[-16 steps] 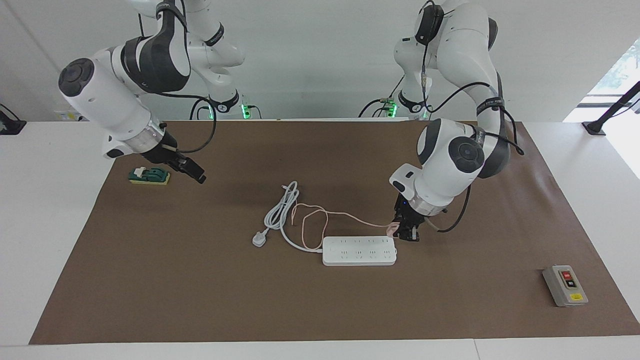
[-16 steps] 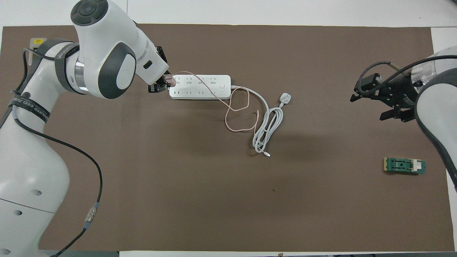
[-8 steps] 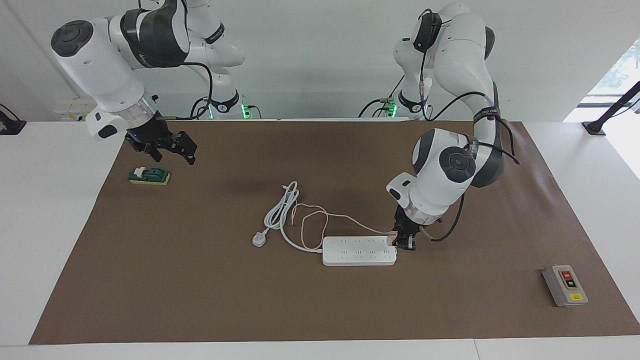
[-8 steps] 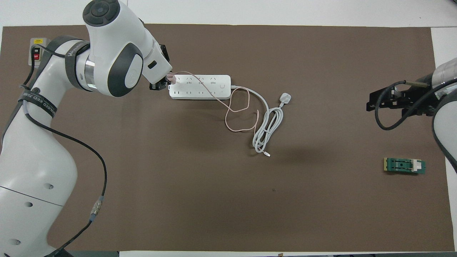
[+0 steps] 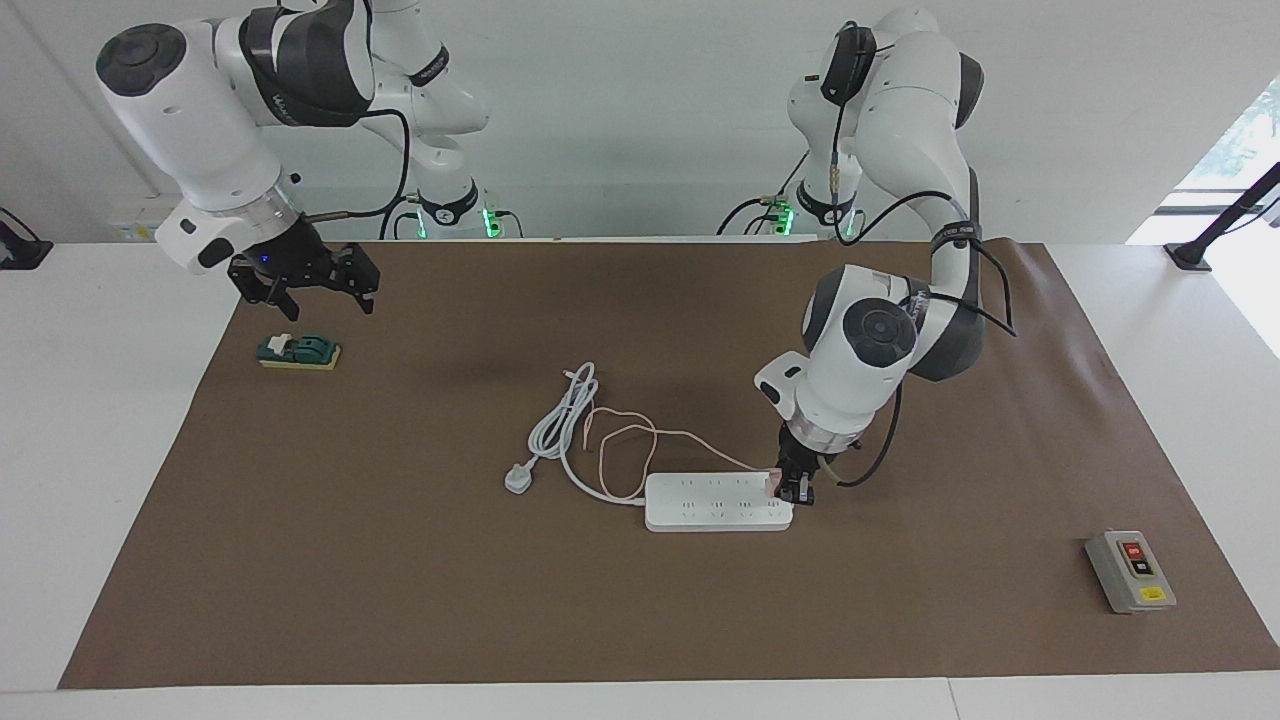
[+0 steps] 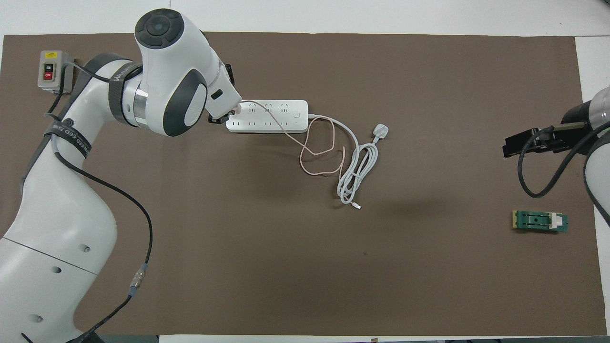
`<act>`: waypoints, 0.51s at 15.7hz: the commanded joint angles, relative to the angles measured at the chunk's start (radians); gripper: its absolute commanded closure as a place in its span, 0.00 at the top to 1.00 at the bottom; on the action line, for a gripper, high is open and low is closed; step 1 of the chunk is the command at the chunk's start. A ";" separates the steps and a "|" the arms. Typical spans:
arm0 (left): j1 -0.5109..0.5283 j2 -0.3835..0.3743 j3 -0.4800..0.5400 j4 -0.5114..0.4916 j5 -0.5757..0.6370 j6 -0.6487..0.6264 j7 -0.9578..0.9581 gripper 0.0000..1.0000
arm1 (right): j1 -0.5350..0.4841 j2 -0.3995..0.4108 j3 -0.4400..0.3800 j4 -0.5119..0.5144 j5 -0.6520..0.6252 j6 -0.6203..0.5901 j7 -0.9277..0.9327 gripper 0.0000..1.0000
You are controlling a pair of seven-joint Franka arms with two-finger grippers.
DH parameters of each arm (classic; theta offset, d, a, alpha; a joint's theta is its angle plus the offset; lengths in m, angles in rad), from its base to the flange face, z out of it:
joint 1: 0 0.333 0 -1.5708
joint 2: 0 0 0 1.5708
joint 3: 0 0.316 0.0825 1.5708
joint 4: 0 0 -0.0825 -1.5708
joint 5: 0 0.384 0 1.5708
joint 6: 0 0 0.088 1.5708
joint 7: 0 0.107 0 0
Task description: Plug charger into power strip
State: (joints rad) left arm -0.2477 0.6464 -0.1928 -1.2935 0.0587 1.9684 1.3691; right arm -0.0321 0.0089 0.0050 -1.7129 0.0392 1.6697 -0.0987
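The left arm bends down, wrist steep, its claw [image 5: 789, 488] clamped on the charger [image 5: 771, 485] at the end of the strip [image 5: 718, 502] toward the left arm's end of the desk. The right arm waits well apart from the strip, its claw [image 5: 305, 290] raised and spread wide.

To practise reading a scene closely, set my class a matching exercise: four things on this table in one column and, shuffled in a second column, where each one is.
Things
1. charger
2. grey switch box
3. green block
4. white plug

Places
A. at the left arm's end of the table
B. on the mat beside the power strip, at its cord's end
C. at the right arm's end of the table
D. in the left gripper, at the strip's end

Pairs: 1-D, 2-A, 3-C, 4-B
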 commanded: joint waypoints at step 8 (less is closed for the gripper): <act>-0.002 -0.022 0.006 -0.052 0.018 0.018 0.013 0.00 | -0.026 0.025 0.009 0.085 -0.018 -0.102 -0.016 1.00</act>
State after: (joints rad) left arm -0.2476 0.6463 -0.1923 -1.3215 0.0591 1.9866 1.3696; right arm -0.0406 0.0111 0.0043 -1.6667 0.0389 1.5974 -0.0998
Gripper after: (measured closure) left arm 0.987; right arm 0.000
